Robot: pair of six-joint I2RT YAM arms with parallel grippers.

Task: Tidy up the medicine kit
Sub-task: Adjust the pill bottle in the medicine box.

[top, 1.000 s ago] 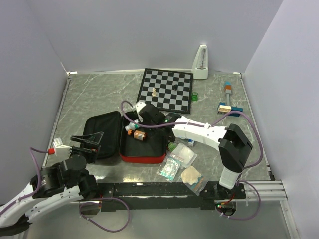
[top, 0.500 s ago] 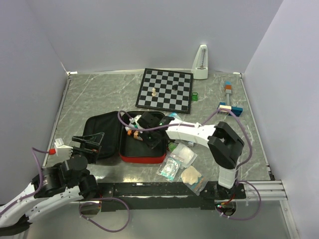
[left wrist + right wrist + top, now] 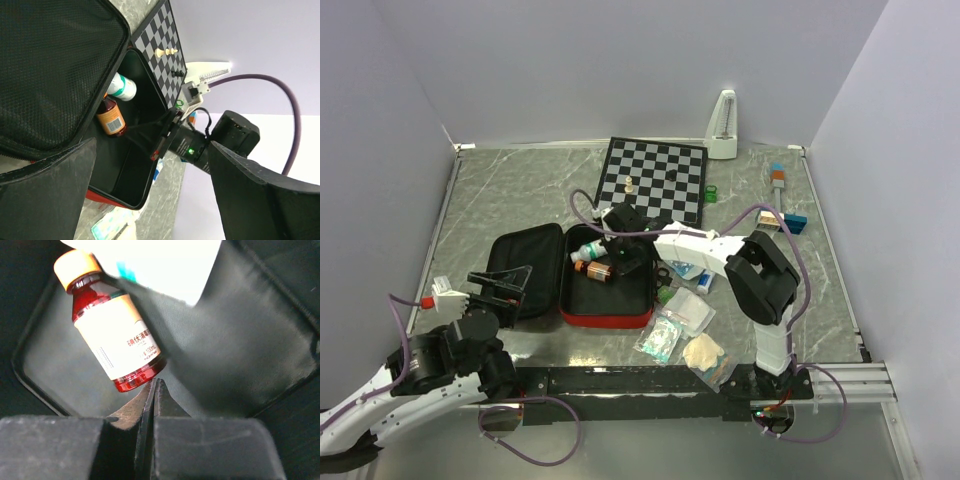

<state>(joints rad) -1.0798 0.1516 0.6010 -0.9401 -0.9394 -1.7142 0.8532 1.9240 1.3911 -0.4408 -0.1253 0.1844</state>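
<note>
Currently two bottles (image 3: 597, 268) lie in the open case (image 3: 605, 320). Packets (image 3: 670, 335) lie outside, unpacked. Right claw (image 3: 154, 387) pressed together, empty; left claw (image 3: 500, 288) spread.

Glossy bottle (image 3: 117, 340), matt fabric medicine kit (image 3: 50, 65)
</note>
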